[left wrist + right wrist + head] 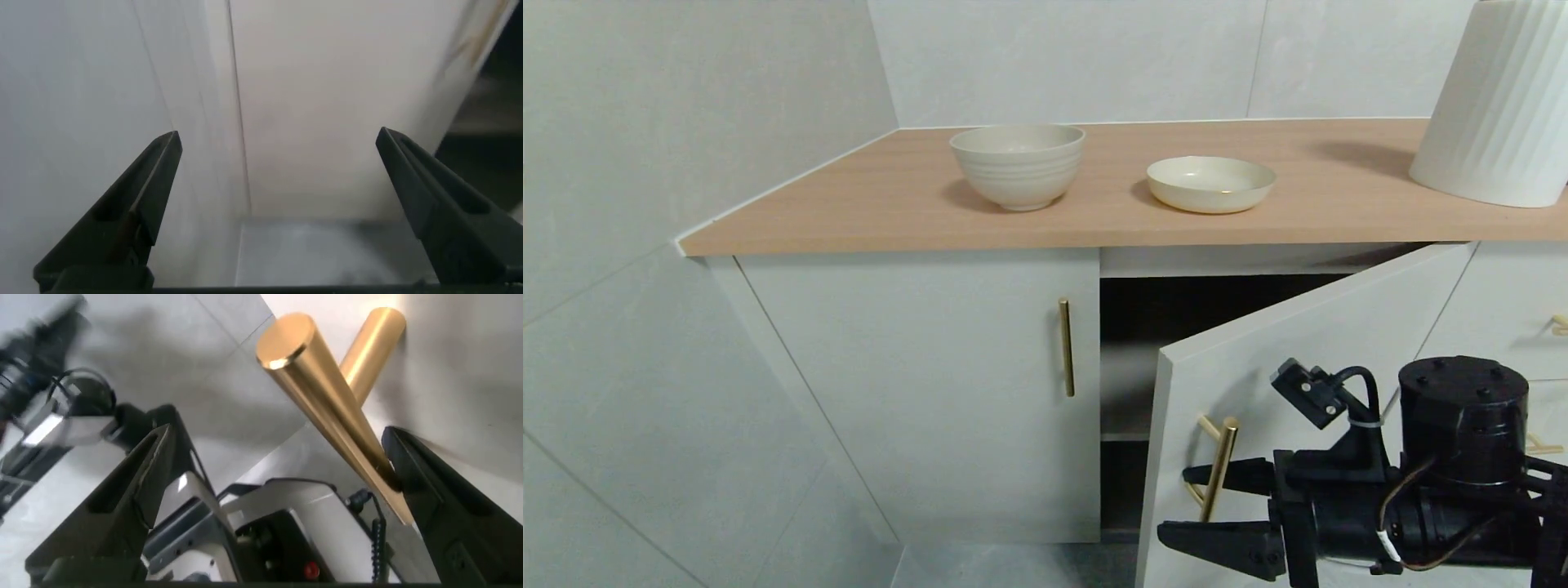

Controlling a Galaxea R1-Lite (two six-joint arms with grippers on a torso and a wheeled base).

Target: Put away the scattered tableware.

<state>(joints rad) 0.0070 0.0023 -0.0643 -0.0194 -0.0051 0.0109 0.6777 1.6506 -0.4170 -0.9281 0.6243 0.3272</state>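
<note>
Straddling gold door handle [1217, 469], right tool [1176, 502] agape, bowl [1018, 166], dish [1210, 184] on counter [849, 214]

Bright, even light; soft shadows beside the bowl [1018, 166].

The right arm [1421, 510] is showing matte black all over, and its wrist is ending in a squat round housing [1462, 404] that is carrying small screws on its flat top. A small boxy camera [1308, 390] is riding on a black bracket beside it, with a black cable [1368, 382] arching out of it and a white tie [1365, 423] cinching that cable. Thin white and brown wires [1390, 535] are trailing along the arm's body. The right gripper [1174, 504] is wearing long black wedge-shaped fingers tapering to blunt tips. The left gripper [278, 135] is showing the same dark, tapered fingers [131, 212].
</note>
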